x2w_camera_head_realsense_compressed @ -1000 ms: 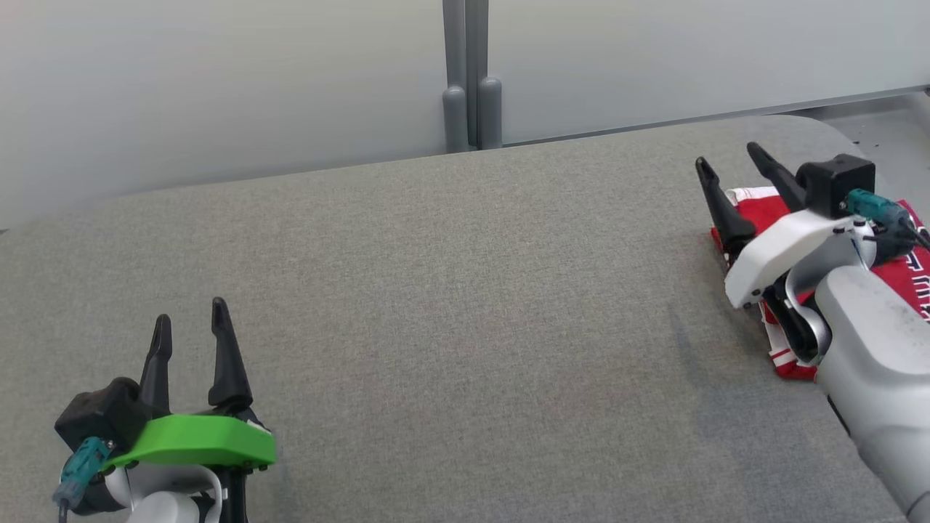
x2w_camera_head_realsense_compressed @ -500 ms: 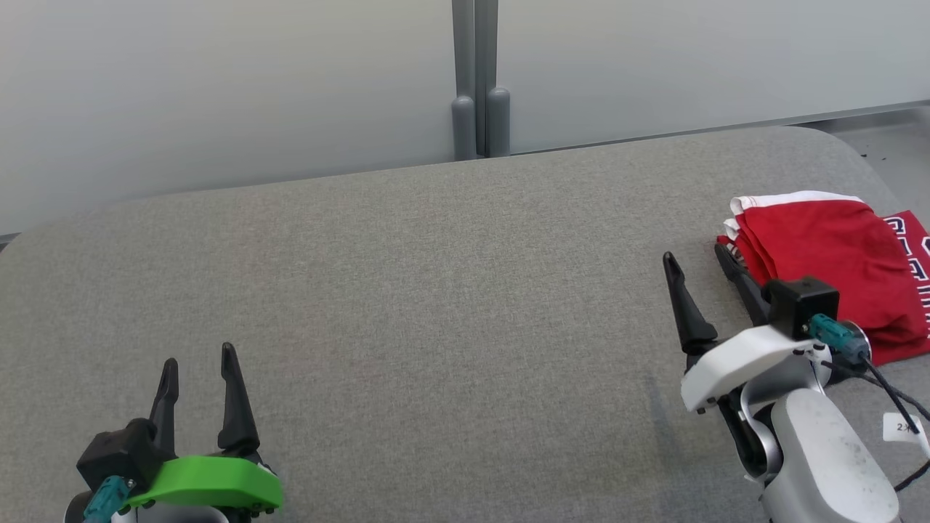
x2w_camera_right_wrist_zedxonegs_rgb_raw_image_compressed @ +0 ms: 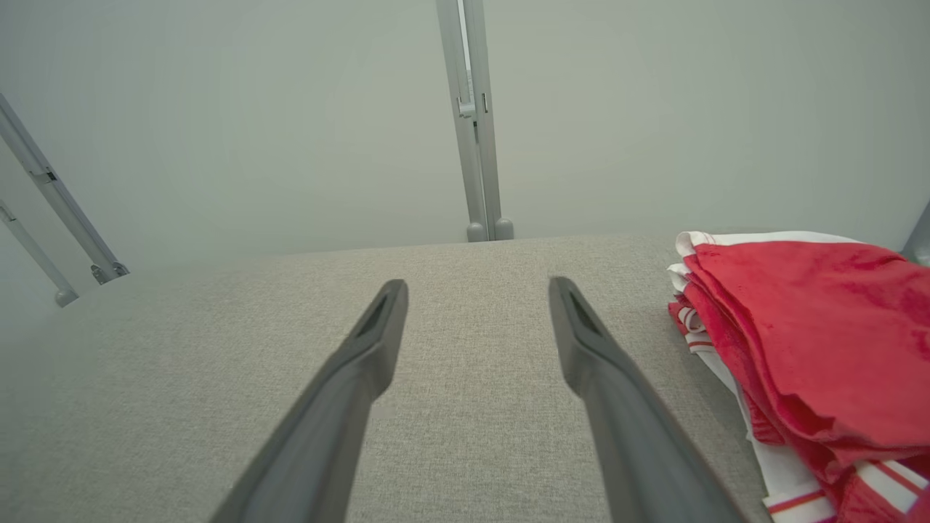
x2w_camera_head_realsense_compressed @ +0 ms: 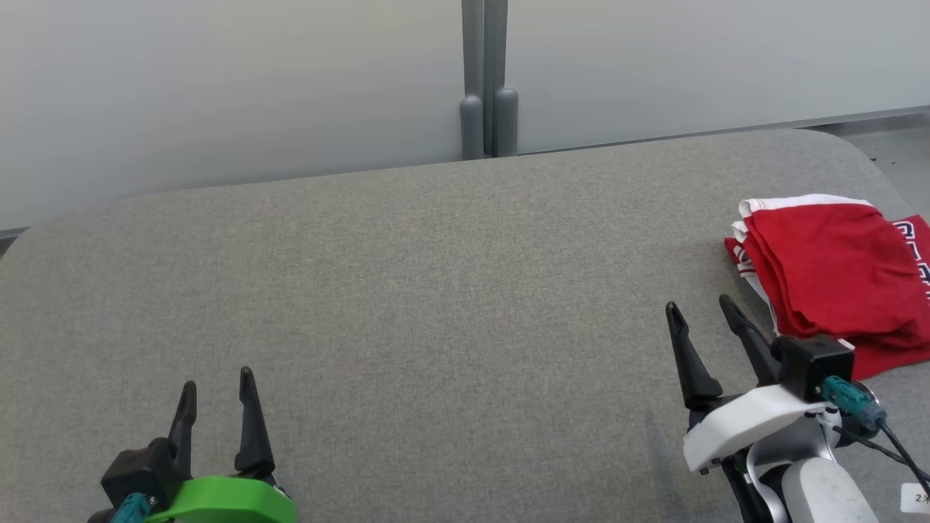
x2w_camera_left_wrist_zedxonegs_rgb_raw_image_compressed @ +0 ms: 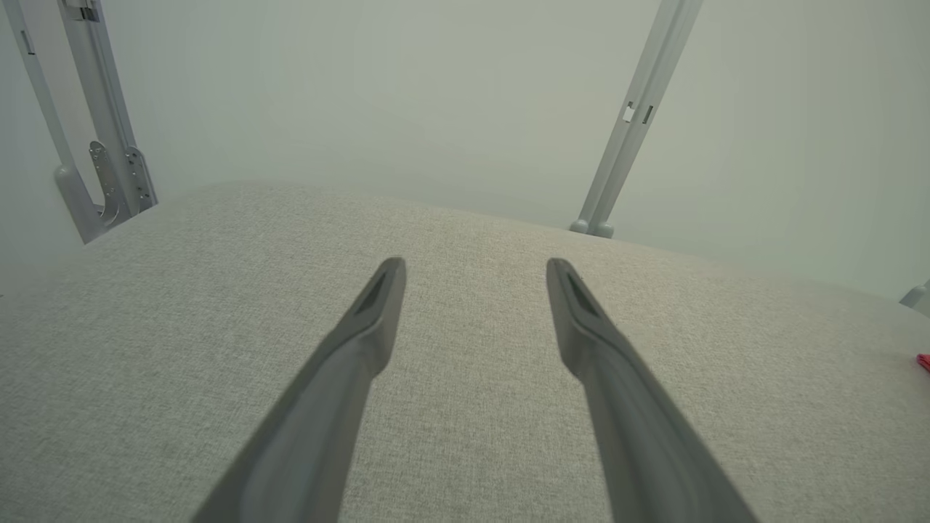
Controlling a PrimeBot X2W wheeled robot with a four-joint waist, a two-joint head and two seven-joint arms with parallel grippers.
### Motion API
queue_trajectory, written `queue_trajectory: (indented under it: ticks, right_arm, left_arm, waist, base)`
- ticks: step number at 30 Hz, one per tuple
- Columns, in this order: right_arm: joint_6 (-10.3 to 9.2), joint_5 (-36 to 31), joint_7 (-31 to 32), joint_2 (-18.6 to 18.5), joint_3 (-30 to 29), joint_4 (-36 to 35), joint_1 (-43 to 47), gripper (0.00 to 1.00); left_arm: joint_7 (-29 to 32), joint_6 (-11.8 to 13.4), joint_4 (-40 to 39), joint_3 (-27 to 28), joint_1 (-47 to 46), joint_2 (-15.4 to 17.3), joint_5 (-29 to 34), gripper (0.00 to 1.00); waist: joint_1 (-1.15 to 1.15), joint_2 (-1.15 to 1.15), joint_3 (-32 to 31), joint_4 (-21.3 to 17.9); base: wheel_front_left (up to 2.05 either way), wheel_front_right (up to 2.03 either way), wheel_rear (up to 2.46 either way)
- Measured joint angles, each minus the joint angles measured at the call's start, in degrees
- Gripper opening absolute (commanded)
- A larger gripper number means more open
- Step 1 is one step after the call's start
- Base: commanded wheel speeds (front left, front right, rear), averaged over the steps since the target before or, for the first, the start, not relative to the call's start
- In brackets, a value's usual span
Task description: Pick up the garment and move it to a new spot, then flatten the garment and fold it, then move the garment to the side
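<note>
1. Looking down, I saw a grey woven-fabric desk (x2w_camera_head_realsense_compressed: 436, 290) with rounded corners, its cloth flat and plain across the middle.
2. Behind it stood pale frosted wall panels (x2w_camera_head_realsense_compressed: 218, 87), joined by a grey metal post (x2w_camera_head_realsense_compressed: 488, 73) whose two rounded feet met the desk's far edge.
3. Past the far right corner lay a strip of grey floor (x2w_camera_head_realsense_compressed: 897, 142) with a few dark specks.
4. The garment (x2w_camera_head_realsense_compressed: 828, 276), red with white trim (x2w_camera_right_wrist_zedxonegs_rgb_raw_image_compressed: 799, 501), lay folded in layers on the desk's right side and ran out of the head view on the right.
5. Navy-and-white lettering (x2w_camera_head_realsense_compressed: 917, 247) showed on the garment at the frame edge, cut off, and I could not read it.
6. A small white tag (x2w_camera_head_realsense_compressed: 917, 498) sat by my right forearm; its print began with a 2, and the rest was cut off.
7. My right tool (x2w_camera_head_realsense_compressed: 699, 303) had its fingers spread wide and empty, just beside the garment's left edge, with bare desk cloth between them in the right wrist view.
8. My left tool (x2w_camera_head_realsense_compressed: 218, 378) was over the desk's near left part, fingers likewise apart with nothing between them, well apart from the garment.
</note>
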Motion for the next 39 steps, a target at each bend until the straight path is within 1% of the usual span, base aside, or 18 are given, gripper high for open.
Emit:
queue_trajectory:
  ticks: [8,23,30,31,35,39]
  right_arm:
    - [-0.01,0.6,0.2,0.0,-0.2,-2.0,0.7,1.0]
    - [-0.01,0.6,0.3,0.0,-1.2,-2.8,1.0,1.0]
    - [-0.01,-0.2,0.2,0.0,-1.9,-3.2,1.3,1.0]
    - [-0.01,-0.1,0.2,0.1,-1.9,-2.7,1.4,0.0]
    - [-0.01,0.2,0.2,0.4,-1.7,-0.7,3.1,0.0]
    - [-0.01,4.4,0.5,0.4,-1.8,-0.1,3.3,0.0]
  left_arm:
    - [0.3,0.0,0.9,-0.9,0.0,0.0,0.1,1.0]
    - [1.2,-0.3,1.3,-1.8,0.2,0.2,-0.3,1.0]
    - [1.7,-1.1,0.9,-2.3,0.5,0.4,-1.1,1.0]
    - [1.7,-1.1,1.3,-2.4,0.6,0.2,-1.1,0.0]
    - [2.0,-1.1,3.2,-3.0,1.5,-0.7,-1.3,0.0]
    - [3.0,-1.9,3.4,-2.0,1.6,-1.1,-4.4,0.0]
  waist:
    - [0.0,0.0,-0.3,0.1]
    - [0.0,0.0,-1.1,0.7]
    - [0.0,0.0,-1.2,0.9]
    - [0.0,0.0,-1.2,0.9]
    - [0.0,0.0,-1.2,0.9]
    - [0.0,0.0,-1.2,1.0]
  base:
    - [0.0,0.0,0.0]
    - [0.0,0.0,0.0]
    - [0.0,0.0,0.0]
    - [0.0,0.0,0.0]
    - [0.0,0.0,0.0]
    - [0.0,0.0,0.0]
